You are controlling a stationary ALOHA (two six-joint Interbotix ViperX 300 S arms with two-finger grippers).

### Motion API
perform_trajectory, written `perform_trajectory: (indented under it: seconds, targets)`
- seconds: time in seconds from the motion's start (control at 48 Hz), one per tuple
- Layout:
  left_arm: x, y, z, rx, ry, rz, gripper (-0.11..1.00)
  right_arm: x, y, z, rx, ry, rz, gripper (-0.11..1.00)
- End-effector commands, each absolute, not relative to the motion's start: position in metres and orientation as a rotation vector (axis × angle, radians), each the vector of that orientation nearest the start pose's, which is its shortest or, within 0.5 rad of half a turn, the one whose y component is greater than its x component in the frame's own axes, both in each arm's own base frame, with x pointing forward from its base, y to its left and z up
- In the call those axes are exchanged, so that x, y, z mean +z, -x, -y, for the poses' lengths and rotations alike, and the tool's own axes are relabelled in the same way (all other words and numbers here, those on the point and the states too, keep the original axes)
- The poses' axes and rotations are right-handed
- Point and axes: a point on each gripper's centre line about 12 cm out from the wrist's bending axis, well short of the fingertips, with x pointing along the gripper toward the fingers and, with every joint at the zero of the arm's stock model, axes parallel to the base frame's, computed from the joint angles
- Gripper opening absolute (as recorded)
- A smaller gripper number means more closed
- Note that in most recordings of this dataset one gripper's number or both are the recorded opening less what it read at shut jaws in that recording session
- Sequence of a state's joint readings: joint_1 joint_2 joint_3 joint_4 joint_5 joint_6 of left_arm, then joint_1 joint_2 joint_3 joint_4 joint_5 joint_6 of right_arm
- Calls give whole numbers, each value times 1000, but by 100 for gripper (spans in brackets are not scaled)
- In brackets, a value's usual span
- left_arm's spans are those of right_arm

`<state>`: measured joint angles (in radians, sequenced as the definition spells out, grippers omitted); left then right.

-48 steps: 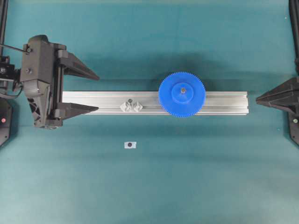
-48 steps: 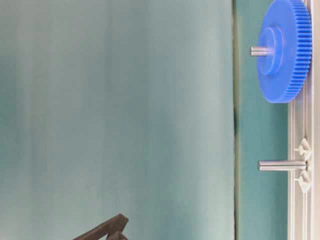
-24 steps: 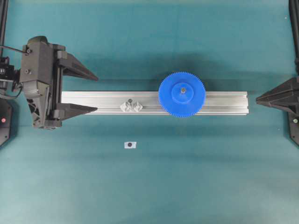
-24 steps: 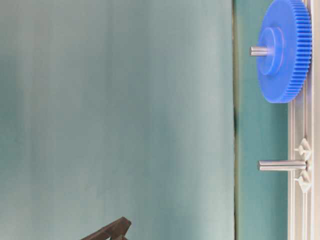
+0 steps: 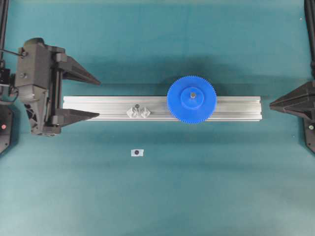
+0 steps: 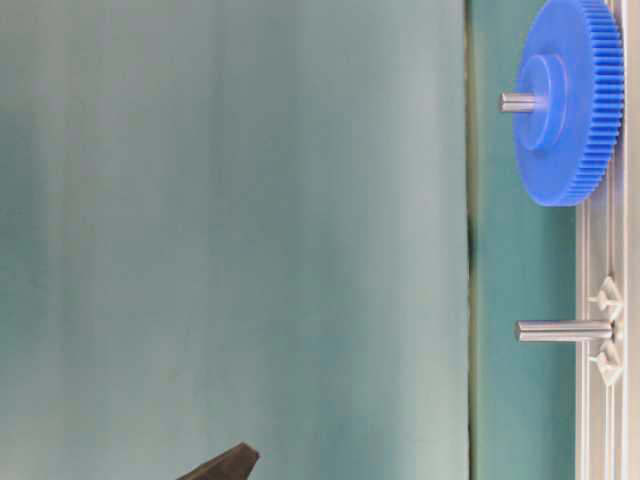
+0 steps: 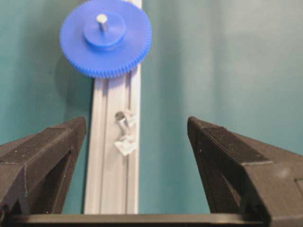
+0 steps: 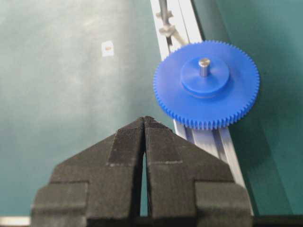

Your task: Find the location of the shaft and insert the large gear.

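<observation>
Gear (image 5: 179, 101), bright blue and toothed, sits flat on a long aluminium rail (image 5: 98, 103), threaded over the shaft (image 6: 518, 101), whose grey tip pokes up through the hub. It is wider than the rail and overhangs both edges. Seen from overhead, the rail runs straight left to right across a teal table, and the gear sits right of the rail's middle. Farther left on the rail stands a shorter bare pin (image 6: 560, 330) between two clear blocks (image 5: 138, 112). It is apart from the gear and carries nothing. The left gripper (image 5: 99, 98) sits at the rail's left end with its jaws spread wide, one finger on each side of the rail's line, gripping nothing. From it the gear lies well away to the right, straight down the rail and past the short pin. The right gripper (image 8: 144, 120) hangs off the rail's right end with its fingers pressed together and nothing between them. It points along the rail and is the nearer of the two to the gear. Both pins stand upright, so a gear can go on or come off only vertically. Judging by how the gear sits, the insertion looks done. A small white tag (image 5: 137, 152) lies alone on the table, on the near side of the rail.
</observation>
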<state>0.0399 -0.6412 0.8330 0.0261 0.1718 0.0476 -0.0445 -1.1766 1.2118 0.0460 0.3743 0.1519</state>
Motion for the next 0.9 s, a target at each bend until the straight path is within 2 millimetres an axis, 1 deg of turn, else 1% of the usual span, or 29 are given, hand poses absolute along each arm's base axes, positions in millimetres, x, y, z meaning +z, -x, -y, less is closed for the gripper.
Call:
perform_trajectory:
  seconds: [0.0,0.208,0.874]
  targets:
    - [314,-269,-10,29,-69,-326,86,243,-156,6,-71,-210,-394,2]
    - [313,-262,-10,30,-68,-319,86,243,-156,6,-71,-210,-395,2]
    - [311,-263,-10,29,-69,-325,86,242,-156,6,-71,-210,-397,2]
